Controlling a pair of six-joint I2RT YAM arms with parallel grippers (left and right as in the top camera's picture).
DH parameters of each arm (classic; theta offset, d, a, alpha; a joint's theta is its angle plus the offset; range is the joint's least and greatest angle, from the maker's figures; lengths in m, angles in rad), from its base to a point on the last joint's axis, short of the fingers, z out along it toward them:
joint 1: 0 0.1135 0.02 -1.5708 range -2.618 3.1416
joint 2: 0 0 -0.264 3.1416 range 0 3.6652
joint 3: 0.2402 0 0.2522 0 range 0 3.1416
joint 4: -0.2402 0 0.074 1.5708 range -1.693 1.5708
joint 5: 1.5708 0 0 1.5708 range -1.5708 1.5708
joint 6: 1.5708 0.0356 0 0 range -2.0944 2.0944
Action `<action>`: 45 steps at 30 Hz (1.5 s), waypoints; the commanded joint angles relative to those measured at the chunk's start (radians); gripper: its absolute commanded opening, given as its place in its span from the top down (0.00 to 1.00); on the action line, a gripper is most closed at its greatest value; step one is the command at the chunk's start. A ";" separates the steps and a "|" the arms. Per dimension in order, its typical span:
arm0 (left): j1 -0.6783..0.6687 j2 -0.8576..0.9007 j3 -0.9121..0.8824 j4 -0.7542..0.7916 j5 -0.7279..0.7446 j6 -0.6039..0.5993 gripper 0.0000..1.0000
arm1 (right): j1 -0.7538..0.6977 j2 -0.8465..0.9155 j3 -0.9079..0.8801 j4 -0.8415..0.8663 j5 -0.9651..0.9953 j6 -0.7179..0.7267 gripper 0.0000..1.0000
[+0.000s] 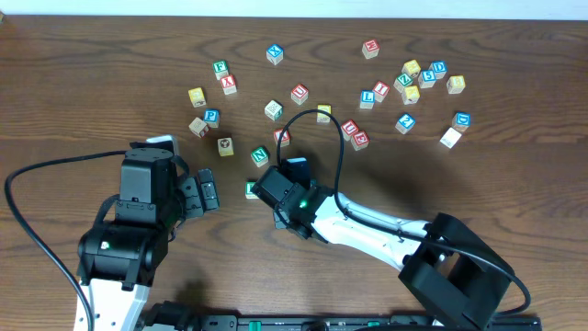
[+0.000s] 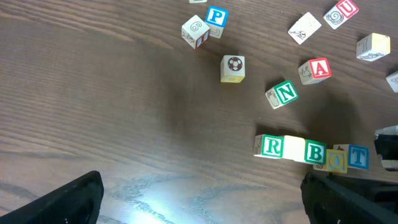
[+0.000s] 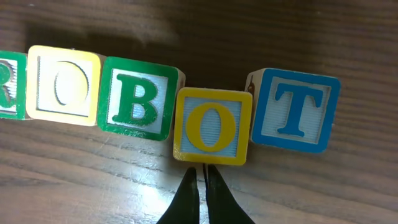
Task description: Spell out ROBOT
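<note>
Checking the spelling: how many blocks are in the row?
5. In the right wrist view, left to right: R cut off at the edge, pale O, B, yellow O sitting lower, T. None seem hidden.

The left arm (image 1: 138,216) is boxy black housings over a white lower link, with a small green light (image 1: 104,245) and a thin black cable (image 1: 28,221). The right arm (image 1: 367,230) has a glossy white link between black joints, a green lamp (image 1: 300,204) and another black cable (image 1: 341,156). Its fingers (image 3: 188,199) are black and tapered.
</note>
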 commanded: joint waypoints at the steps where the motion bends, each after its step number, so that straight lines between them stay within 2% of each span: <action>1: 0.005 0.000 0.022 -0.002 -0.005 0.012 0.00 | 0.007 0.016 -0.008 0.006 0.034 0.014 0.99; 45: 0.005 0.000 0.022 -0.002 -0.005 0.012 0.00 | 0.006 0.017 -0.008 -0.011 0.076 0.014 0.99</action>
